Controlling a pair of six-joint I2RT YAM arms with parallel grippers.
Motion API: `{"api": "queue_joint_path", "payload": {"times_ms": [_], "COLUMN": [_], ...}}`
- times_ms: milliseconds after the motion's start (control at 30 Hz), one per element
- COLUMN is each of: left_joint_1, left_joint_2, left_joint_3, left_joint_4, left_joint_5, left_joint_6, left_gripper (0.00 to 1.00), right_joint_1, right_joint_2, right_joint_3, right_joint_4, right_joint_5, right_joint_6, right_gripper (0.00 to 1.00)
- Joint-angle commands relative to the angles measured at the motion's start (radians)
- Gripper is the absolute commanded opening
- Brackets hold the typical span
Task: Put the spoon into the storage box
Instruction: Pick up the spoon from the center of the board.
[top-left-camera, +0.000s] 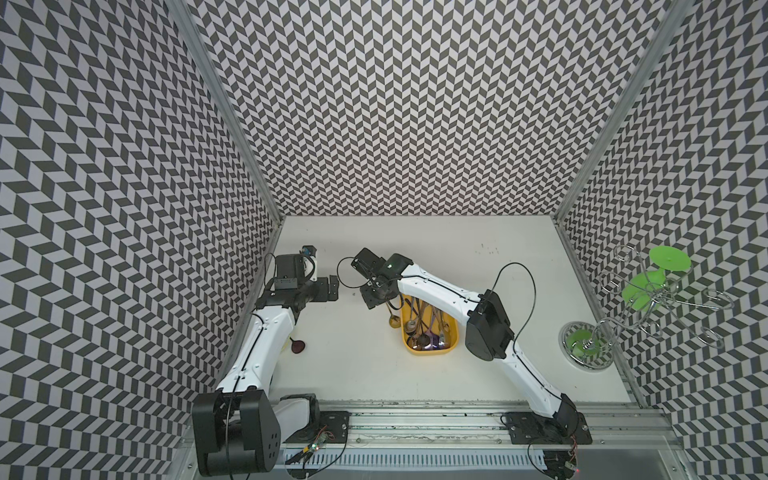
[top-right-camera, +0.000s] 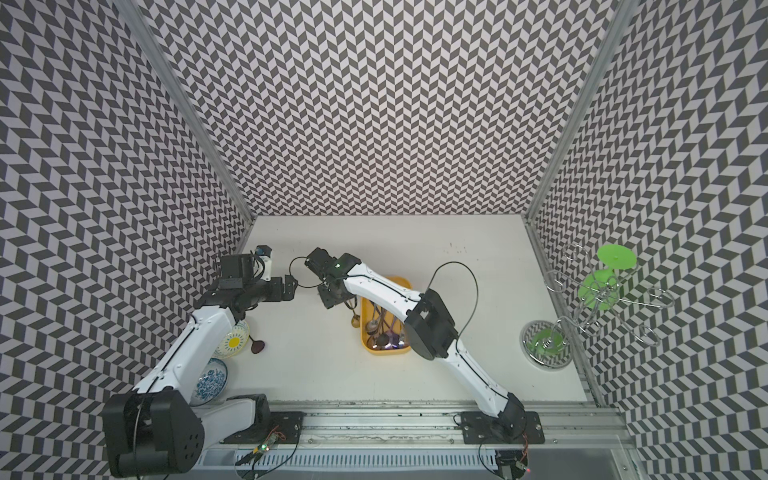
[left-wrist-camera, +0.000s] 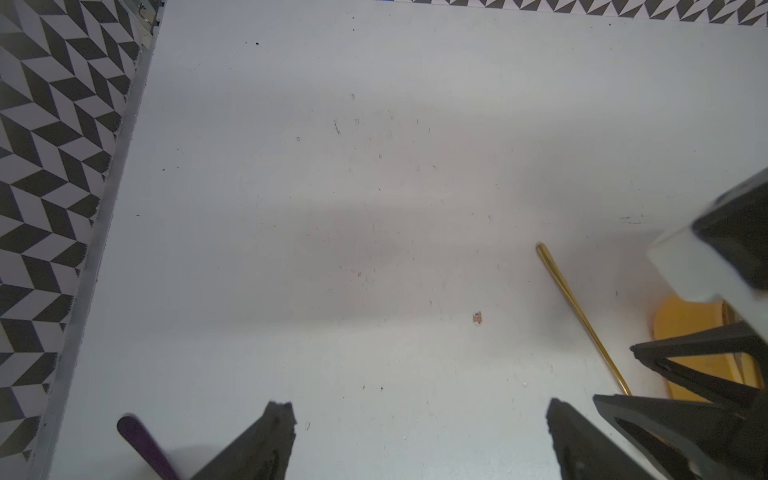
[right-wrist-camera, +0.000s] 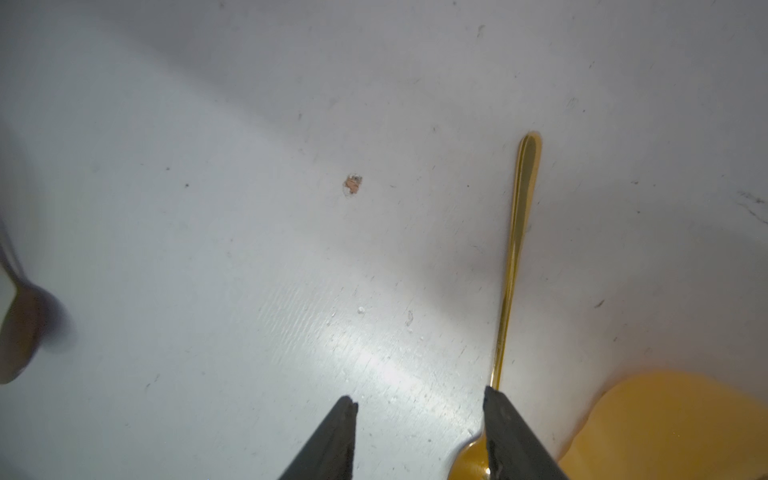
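The spoon (top-left-camera: 393, 320) lies eleven-to-five at the box's (top-left-camera: 428, 350) nine o'clock. The right gripper (right-wrist-camera: 419, 399), parted and empty, hovers over its neck.

Both built alike: left arm (top-left-camera: 266, 332) and right arm (top-left-camera: 440, 286) have white shell links with a dark seam line and chunky black joint housings (top-left-camera: 488, 328). A thin black cable (top-left-camera: 534, 291) loops off the right elbow. There's a green LED (top-left-camera: 390, 262) on the right wrist. Black base plates (top-left-camera: 528, 428). Right gripper (right-wrist-camera: 419, 397) has black wedge-shaped fingers.
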Motion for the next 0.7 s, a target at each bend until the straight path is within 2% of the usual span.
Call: {"api": "queue_joint_path", "payload": {"times_ms": [0, 367, 533, 667], "left_joint_1": [0.004, 0.002, -0.001, -0.001], "left_joint_2": [-0.021, -0.023, -0.023, -0.023], "left_joint_3": [-0.010, -0.010, -0.010, -0.010], "left_joint_4": [0.023, 0.024, 0.023, 0.023], "left_joint_5": [-0.001, 0.000, 0.000, -0.002], "left_joint_6": [-0.009, -0.008, -0.008, -0.006], "left_gripper": [0.99, 0.99, 0.99, 0.99], "right_joint_1": [-0.009, -0.017, -0.020, -0.019], "right_joint_2": [0.047, 0.087, 0.111, 0.131], "right_joint_3": [0.020, 0.017, 0.015, 0.014], "right_joint_4": [-0.052, -0.060, -0.059, -0.058], "right_joint_5": [0.044, 0.083, 0.073, 0.060], "right_joint_6": [0.012, 0.013, 0.009, 0.006], "right_gripper": [0.52, 0.49, 0.41, 0.39]}}
